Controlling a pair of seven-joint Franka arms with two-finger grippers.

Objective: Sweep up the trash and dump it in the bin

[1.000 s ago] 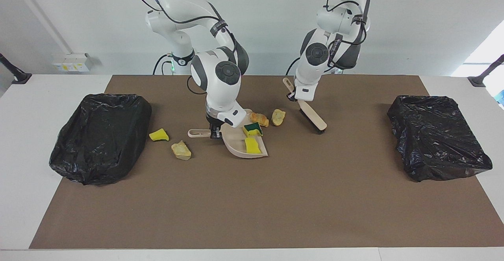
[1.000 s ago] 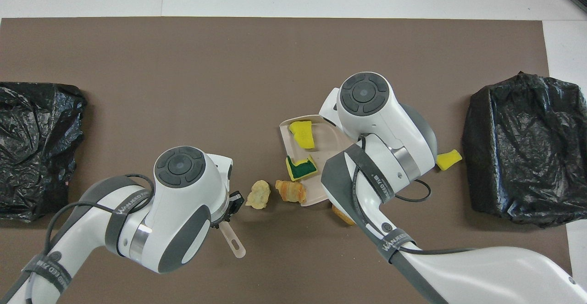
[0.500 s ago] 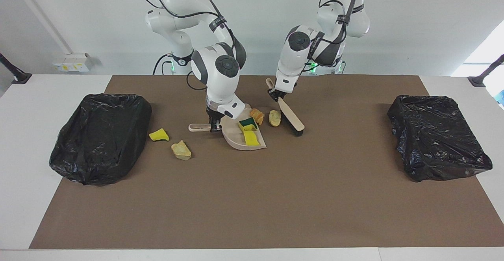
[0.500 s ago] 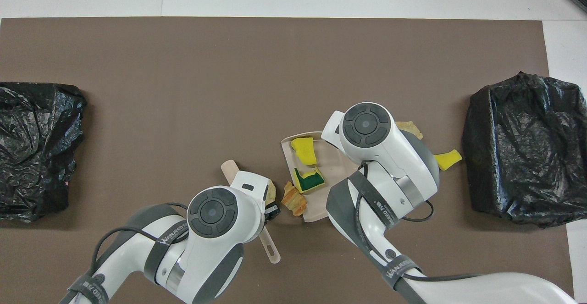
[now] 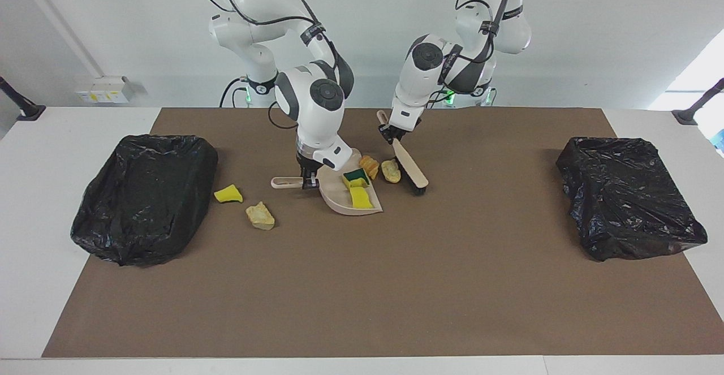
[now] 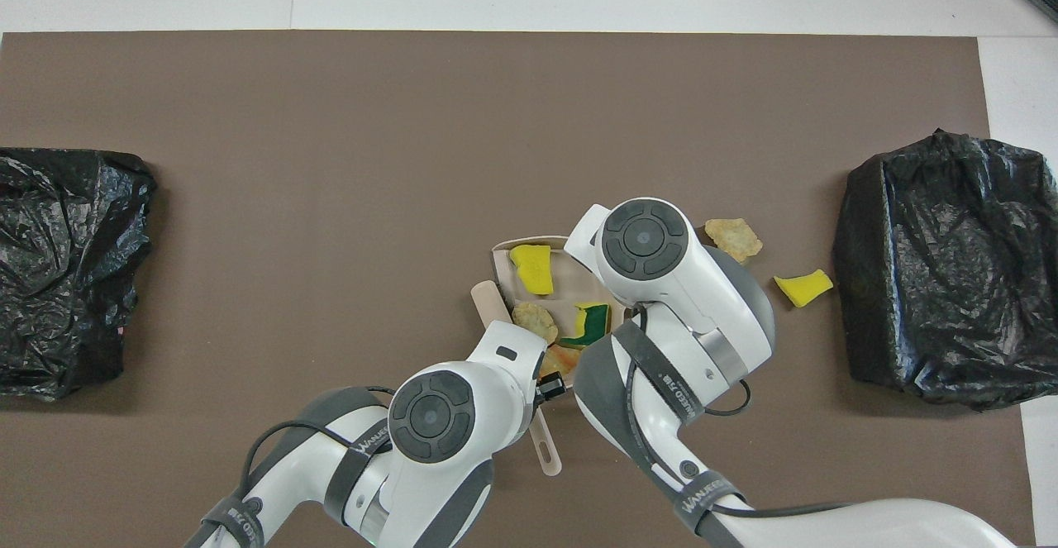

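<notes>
Mid-desk, between the two arms: the trash is split three ways. Two sponge bits, a yellow one (image 5: 360, 197) and a green-topped one (image 5: 356, 178), sit in the dustpan (image 5: 346, 204). At its mouth lie the brown bread-like lump (image 5: 369, 166) and a beige chunk (image 5: 390, 171), the chunk touching or just beside the brush (image 5: 411, 167) bristles. Two strays, a yellow sponge wedge (image 5: 228, 194) and another beige chunk (image 5: 260, 216), lie on the brown mat (image 5: 362, 296) near the black-lined bin (image 5: 144, 197) at the right arm's end. A second bin (image 5: 630, 197) sits at the left arm's end.

Left gripper (image 5: 392, 130) is clamped on the brush handle, bristles down on the mat. Right gripper (image 5: 307, 181) is clamped on the dustpan handle, pan flat on the mat.

Step in hand, as I read it: sweep lump and chunk into the pan. To do it well:
- keep the pan lip pressed to the mat so nothing slides under
- short low stroke straight at the open mouth, bristles in contact
- hold the pan still against the push
- watch the lump; it could roll off past the pan's side wall

Strays need a second pass before dumping.
</notes>
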